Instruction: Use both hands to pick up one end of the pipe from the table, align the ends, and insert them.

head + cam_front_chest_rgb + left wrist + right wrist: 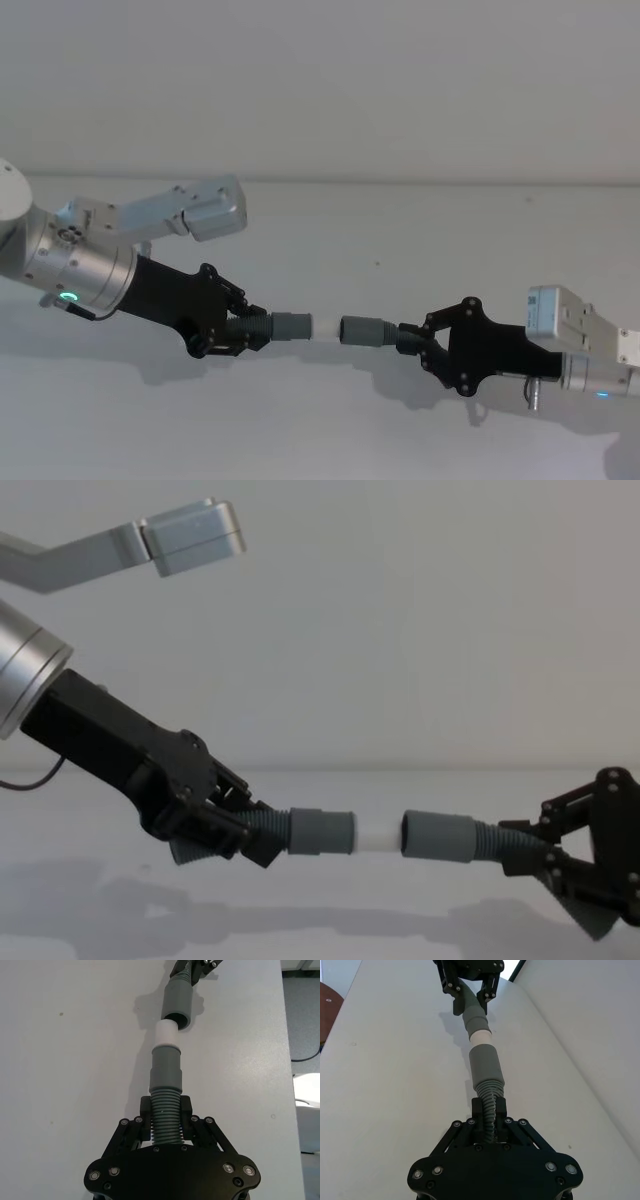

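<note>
Two grey pipe pieces hang end to end just above the white table (400, 215). My left gripper (243, 330) is shut on the ribbed part of the left piece (291, 326), whose white tip (325, 327) points right. My right gripper (418, 345) is shut on the ribs of the right piece (364, 331), its hollow mouth facing the tip. In the chest view the white tip (378, 835) meets the right cuff (438, 837). The left wrist view has the tip (166, 1034) at the mouth of the far cuff (177, 1002), roughly in line. I cannot tell whether it has entered.
A silver link of my left arm (205, 208) hangs above the table's back left. The left wrist view has the table's edge (287, 1060) with floor and a cable beyond. A brown round object (327, 1007) lies off the table's side. Bare table surrounds the pipes.
</note>
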`<state>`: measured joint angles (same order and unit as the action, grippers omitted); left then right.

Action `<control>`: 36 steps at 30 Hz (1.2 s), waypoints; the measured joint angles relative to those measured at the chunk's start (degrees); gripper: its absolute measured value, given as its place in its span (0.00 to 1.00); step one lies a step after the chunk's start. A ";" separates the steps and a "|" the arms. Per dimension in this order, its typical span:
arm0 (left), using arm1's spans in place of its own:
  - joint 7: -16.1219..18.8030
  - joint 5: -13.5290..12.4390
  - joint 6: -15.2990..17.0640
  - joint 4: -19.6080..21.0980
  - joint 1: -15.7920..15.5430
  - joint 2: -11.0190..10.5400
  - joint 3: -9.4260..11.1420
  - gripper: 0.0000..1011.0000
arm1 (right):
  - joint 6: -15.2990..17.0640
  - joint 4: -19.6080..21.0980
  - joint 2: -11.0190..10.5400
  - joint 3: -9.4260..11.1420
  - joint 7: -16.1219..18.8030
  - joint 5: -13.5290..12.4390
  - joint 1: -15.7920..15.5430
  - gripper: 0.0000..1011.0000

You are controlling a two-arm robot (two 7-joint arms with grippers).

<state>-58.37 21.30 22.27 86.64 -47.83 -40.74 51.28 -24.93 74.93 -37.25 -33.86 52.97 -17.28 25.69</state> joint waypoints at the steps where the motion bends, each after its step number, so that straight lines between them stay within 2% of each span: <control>1: -0.02 0.02 -0.04 -0.04 -0.03 0.02 0.03 0.31 | 0.05 -0.01 0.00 -0.04 -0.02 -0.01 0.02 0.12; 21: -0.99 0.60 -0.77 -1.53 -1.28 1.19 1.57 0.31 | 2.87 0.21 0.83 -0.26 -1.57 -0.69 0.09 0.12; 36: -0.78 1.33 -0.79 -1.69 -1.57 1.51 2.23 0.31 | 3.27 0.09 1.04 -0.21 -1.70 -0.99 0.00 0.12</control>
<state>-59.15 22.63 21.48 84.95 -49.40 -39.24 53.51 -21.66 75.01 -36.21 -34.08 51.27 -18.28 25.70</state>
